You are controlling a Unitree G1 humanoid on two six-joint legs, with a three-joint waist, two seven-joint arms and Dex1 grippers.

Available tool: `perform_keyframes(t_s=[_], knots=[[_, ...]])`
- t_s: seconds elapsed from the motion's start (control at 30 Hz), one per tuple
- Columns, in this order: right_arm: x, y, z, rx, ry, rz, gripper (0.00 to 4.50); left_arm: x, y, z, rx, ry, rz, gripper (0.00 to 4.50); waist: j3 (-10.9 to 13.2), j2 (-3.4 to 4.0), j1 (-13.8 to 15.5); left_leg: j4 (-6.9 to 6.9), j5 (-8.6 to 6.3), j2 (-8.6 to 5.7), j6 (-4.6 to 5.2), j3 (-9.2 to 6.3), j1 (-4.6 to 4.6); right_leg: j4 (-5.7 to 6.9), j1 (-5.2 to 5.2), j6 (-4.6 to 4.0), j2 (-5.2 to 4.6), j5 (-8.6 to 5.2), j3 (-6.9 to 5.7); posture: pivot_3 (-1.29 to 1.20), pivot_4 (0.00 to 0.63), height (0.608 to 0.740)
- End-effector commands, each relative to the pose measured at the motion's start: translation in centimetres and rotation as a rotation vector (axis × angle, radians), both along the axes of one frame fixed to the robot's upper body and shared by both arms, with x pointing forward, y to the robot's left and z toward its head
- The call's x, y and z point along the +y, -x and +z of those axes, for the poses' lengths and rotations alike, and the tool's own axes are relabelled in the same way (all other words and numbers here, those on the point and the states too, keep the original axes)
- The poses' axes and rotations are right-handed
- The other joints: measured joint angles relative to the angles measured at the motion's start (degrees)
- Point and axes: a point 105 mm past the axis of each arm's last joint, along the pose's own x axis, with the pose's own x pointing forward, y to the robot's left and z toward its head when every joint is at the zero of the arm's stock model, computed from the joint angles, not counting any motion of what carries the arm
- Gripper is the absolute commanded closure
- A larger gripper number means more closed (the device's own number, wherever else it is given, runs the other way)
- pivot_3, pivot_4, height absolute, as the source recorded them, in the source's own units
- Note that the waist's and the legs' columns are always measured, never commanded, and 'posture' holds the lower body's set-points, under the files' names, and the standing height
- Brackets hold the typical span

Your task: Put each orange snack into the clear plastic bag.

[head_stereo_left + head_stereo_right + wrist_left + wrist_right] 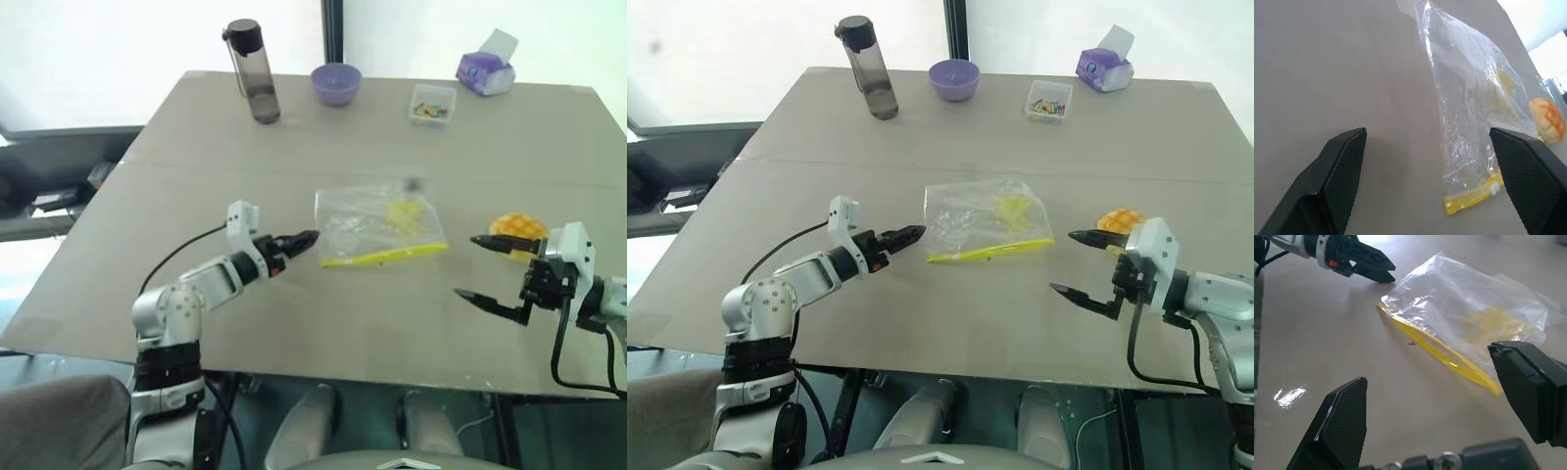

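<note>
Clear plastic bag (378, 228) flat in the middle of the counter (294, 323), yellow strip along the near edge, a bit of yellow print inside. Orange snack (518, 228) on the counter to the right of the bag, not in it, with a pale criss-cross top.

Left tool (298, 245) just beside the bag's left edge, low over the counter, pointing at the bag. Fingers (1342, 161) wide apart, nothing between them.

Right tool (487, 266) near the snack, on the bag's right side. Fingers wide apart too, one up by the snack, one lower and nearer, nothing held.

At the far edge of the counter: dark water bottle (253, 71), purple bowl (336, 83), small clear box (432, 104) of coloured bits, purple tissue pack (486, 70).
</note>
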Motion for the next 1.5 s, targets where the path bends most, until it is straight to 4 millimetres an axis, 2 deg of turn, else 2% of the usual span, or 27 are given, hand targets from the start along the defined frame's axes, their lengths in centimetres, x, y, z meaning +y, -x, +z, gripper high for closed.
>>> perform_keyframes(t_s=[0.03, 0.23, 0.27, 0.33, 0.37, 0.57, 0.6, 0.8, 0.97, 1.17, 1.2, 1.27, 1.3, 1.5], knots=[[1.2, -0.1, 1.5, -0.082, 0.007, 0.026, 0.00, -2.3, -0.5, -0.9, 0.056, 0.048, -0.106, 0.24, 0.00, 0.01, -0.02, 0.00, 0.01, -0.01, -0.01, 0.01, 0.00, 0.00, 0.00, 0.00, 0.00, 0.00, 0.02, 0.00, 0.150, 0.739], [2.4, -0.5, 1.8, -0.124, 0.001, 0.050, 0.00, -5.2, -1.8, -2.9, 0.134, 0.042, -0.207, 0.24, -0.06, 0.02, 0.21, 0.04, 0.04, -0.05, -0.04, -0.03, 0.06, 0.03, 0.09, 0.00, -0.02, 0.01, -0.04, 0.00, 0.150, 0.739], [2.5, -0.6, 1.8, -0.128, 0.001, 0.053, 0.00, -5.6, -2.0, -2.9, 0.138, 0.053, -0.219, 0.47, -0.06, 0.01, 0.22, 0.06, 0.04, -0.07, -0.04, -0.03, 0.07, 0.03, 0.09, 0.00, -0.03, 0.01, -0.05, 0.00, 0.150, 0.739], [2.6, -0.7, 1.7, -0.131, 0.001, 0.055, 0.00, -6.3, -2.2, -2.7, 0.150, 0.086, -0.242, 1.07, -0.07, 0.02, 0.10, 0.07, 0.04, -0.08, -0.04, -0.05, 0.07, 0.03, 0.10, 0.00, -0.04, 0.01, -0.06, 0.00, 0.150, 0.739], [2.7, -0.7, 1.6, -0.134, 0.000, 0.055, 0.00, -6.6, -2.2, -2.6, 0.152, 0.099, -0.257, 1.64, -0.07, 0.02, 0.08, 0.07, 0.04, -0.08, -0.04, -0.05, 0.06, 0.03, 0.11, 0.00, -0.04, 0.01, -0.05, 0.00, 0.150, 0.739], [2.3, -1.6, 0.5, -0.129, 0.032, -0.022, 0.00, -7.6, -2.5, -1.5, 0.194, 0.192, -0.277, 4.23, -0.07, 0.02, 0.06, 0.07, 0.05, -0.07, -0.05, -0.10, 0.03, 0.03, 0.07, 0.01, -0.04, 0.01, -0.07, 0.00, 0.150, 0.739], [2.0, -2.0, 0.0, -0.131, 0.059, -0.060, 0.00, -7.6, -2.5, -1.3, 0.212, 0.216, -0.275, 4.42, -0.07, 0.02, 0.04, 0.07, 0.05, -0.07, -0.05, -0.11, 0.04, 0.08, 0.08, 0.01, -0.03, 0.01, -0.08, 0.00, 0.150, 0.739], [1.3, -4.8, -2.7, -0.210, 0.282, -0.228, 0.00, -7.7, -2.2, 0.8, 0.299, 0.401, -0.273, 4.42, -0.06, 0.01, -0.20, 0.14, 0.07, -0.08, -0.09, -0.07, 0.04, 0.24, -0.06, 0.02, -0.01, 0.00, -0.02, 0.00, 0.150, 0.739], [2.0, -7.5, -2.6, -0.296, 0.307, -0.303, 0.00, -8.2, -0.8, 1.9, 0.312, 0.452, -0.325, 4.42, -0.01, -0.07, -0.54, 0.13, 0.11, -0.07, -0.15, 0.02, -0.04, 0.30, -0.18, 0.01, -0.01, 0.01, 0.10, 0.00, 0.150, 0.739], [2.7, -9.3, -1.9, -0.339, 0.302, -0.329, 0.00, -8.8, 0.7, 2.0, 0.323, 0.449, -0.375, 4.42, 0.03, -0.14, -1.35, 0.12, 0.14, -0.06, -0.20, 0.06, -0.08, 0.49, -0.31, -0.01, 0.00, 0.01, 0.17, 0.00, 0.150, 0.739], [2.8, -9.5, -1.8, -0.346, 0.303, -0.331, 0.56, -8.8, 0.8, 2.0, 0.323, 0.447, -0.378, 4.50, 0.03, -0.13, -1.47, 0.12, 0.15, -0.06, -0.22, 0.07, -0.08, 0.52, -0.33, -0.01, 0.01, 0.01, 0.18, 0.00, 0.150, 0.739], [2.7, -9.7, -1.9, -0.347, 0.304, -0.334, 1.31, -8.5, 1.0, 2.0, 0.325, 0.444, -0.371, 4.50, 0.03, -0.13, -1.59, 0.13, 0.16, -0.06, -0.24, 0.09, -0.06, 0.58, -0.35, -0.01, 0.01, 0.01, 0.21, 0.00, 0.150, 0.739], [2.7, -9.7, -2.0, -0.347, 0.304, -0.334, 1.99, -8.4, 1.0, 1.9, 0.325, 0.443, -0.369, 4.50, 0.03, -0.13, -1.60, 0.13, 0.18, -0.06, -0.27, 0.09, -0.06, 0.65, -0.38, -0.01, 0.02, 0.01, 0.21, 0.00, 0.150, 0.739], [3.1, -9.9, -1.4, -0.356, 0.274, -0.333, 4.47, -7.5, 1.5, 2.5, 0.267, 0.432, -0.376, 4.50, 0.03, -0.13, -1.86, 0.12, 0.21, -0.05, -0.31, 0.15, -0.06, 0.81, -0.47, -0.02, 0.04, 0.00, 0.29, 0.00, 0.150, 0.739]])
